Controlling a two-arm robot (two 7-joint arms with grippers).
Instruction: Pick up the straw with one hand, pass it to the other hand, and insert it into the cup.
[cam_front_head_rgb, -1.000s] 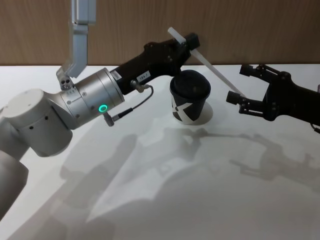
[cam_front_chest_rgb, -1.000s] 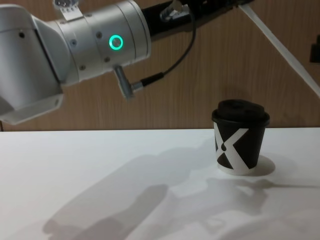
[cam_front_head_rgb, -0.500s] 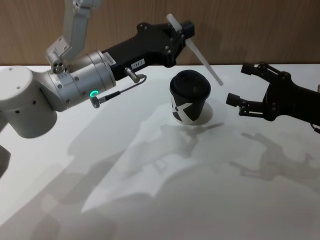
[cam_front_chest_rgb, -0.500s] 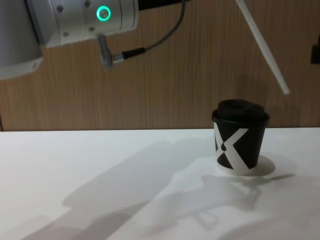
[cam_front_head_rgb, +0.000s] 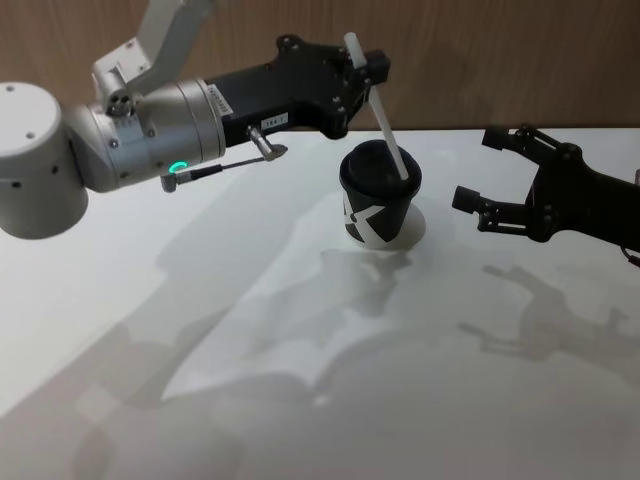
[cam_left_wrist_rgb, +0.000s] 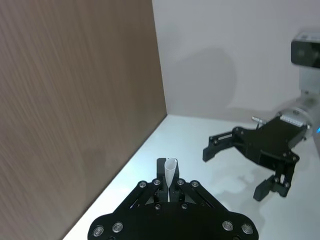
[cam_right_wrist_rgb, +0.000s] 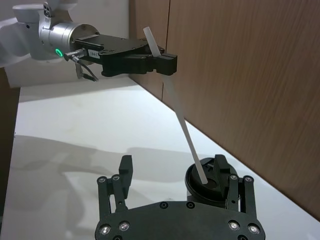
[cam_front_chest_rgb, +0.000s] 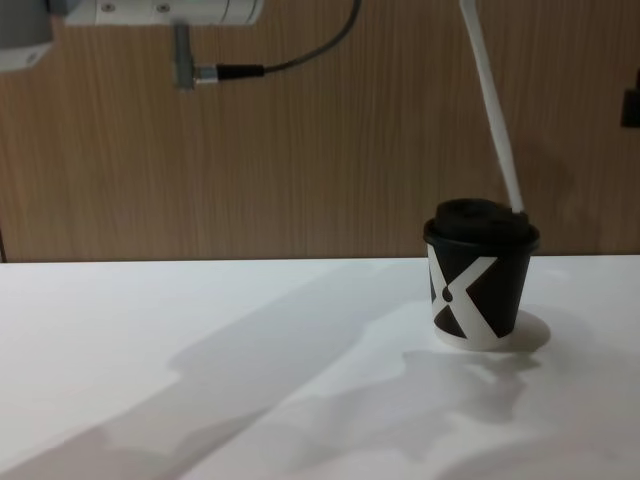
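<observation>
Left end effector (cam_front_head_rgb: 361, 74) grasps straw (cam_front_head_rgb: 384, 125) near top: likely light, bendy, slick; tip at cup (cam_front_head_rgb: 366, 214) lid. Right end effector (cam_front_head_rgb: 476, 166) released.

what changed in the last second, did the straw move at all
Yes. The left claw, still shut on the straw, swung it from a slant reaching toward the right claw to nearly upright, bringing its lower tip onto the lid of the cup. The left arm's wrist also rose. The right claw stayed open to the cup's right, and the cup did not move.
</observation>
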